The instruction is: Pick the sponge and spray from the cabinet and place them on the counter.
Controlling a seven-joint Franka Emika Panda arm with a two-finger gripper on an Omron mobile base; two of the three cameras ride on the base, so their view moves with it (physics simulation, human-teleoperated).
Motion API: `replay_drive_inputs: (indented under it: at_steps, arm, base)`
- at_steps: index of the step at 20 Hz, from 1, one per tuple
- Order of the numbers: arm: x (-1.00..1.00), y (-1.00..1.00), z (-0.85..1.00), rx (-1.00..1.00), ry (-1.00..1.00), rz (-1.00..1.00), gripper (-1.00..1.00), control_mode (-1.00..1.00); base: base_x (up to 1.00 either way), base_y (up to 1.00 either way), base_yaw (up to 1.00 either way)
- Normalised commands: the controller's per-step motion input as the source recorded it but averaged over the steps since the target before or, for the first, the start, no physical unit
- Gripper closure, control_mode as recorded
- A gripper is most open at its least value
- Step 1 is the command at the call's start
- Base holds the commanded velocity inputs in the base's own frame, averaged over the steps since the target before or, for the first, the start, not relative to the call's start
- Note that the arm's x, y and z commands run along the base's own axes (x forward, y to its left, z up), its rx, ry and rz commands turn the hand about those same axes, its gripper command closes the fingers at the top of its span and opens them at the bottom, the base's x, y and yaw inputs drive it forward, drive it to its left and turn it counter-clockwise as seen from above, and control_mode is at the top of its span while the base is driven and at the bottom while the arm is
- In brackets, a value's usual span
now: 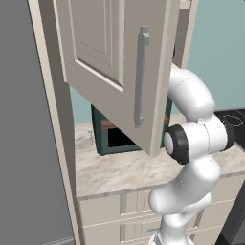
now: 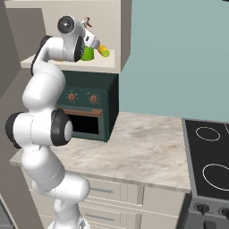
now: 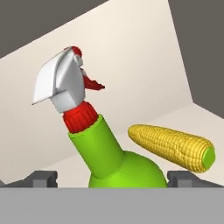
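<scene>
i've got the gripper (image 3: 112, 178) up inside the cabinet (image 1: 115, 57), jaws spread wide and holding nothing. in the hand view the spray (image 3: 98, 144) sits dead centre at the bottom of the frame, its green body right between my two finger tips, neck and grey trigger head leaning toward the upper left. so its long axis runs up and away from the fingers. a corn cob (image 3: 173, 146) lies just right of it, close. in the right base view the spray (image 2: 89, 50) is at upper left, on the shelf above the worktop (image 2: 147, 147). i can't make out the sponge.
</scene>
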Motion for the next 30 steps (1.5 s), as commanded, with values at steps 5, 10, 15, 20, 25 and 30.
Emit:
replay_drive_inputs:
  at_steps: [5, 10, 15, 20, 25, 30]
  arm:
    - [0.16, 0.04, -0.09, 0.0, 0.0, 0.0, -1.0, -1.0]
    - [0.25, 0.01, -0.02, 0.0, 0.0, 0.0, -1.0, -1.0]
    - [0.31, 0.0, 0.0, 0.0, 0.0, 0.0, -1.0, -1.0]
    - [0.1, 0.0, 0.0, 0.0, 0.0, 0.0, -1.0, -1.0]
    - [0.0, 0.03, -0.01, 0.0, 0.0, 0.0, 1.0, -1.0]
    - [0.0, 0.0, 0.0, 0.0, 0.0, 0.0, 1.0, -1.0]
  base:
    - [0.0, 0.0, 0.0]
    - [0.0, 0.0, 0.0]
    - [0.0, 0.0, 0.0]
    - [0.0, 0.0, 0.0]
    - [0.0, 0.0, 0.0]
    - [0.0, 0.0, 0.0]
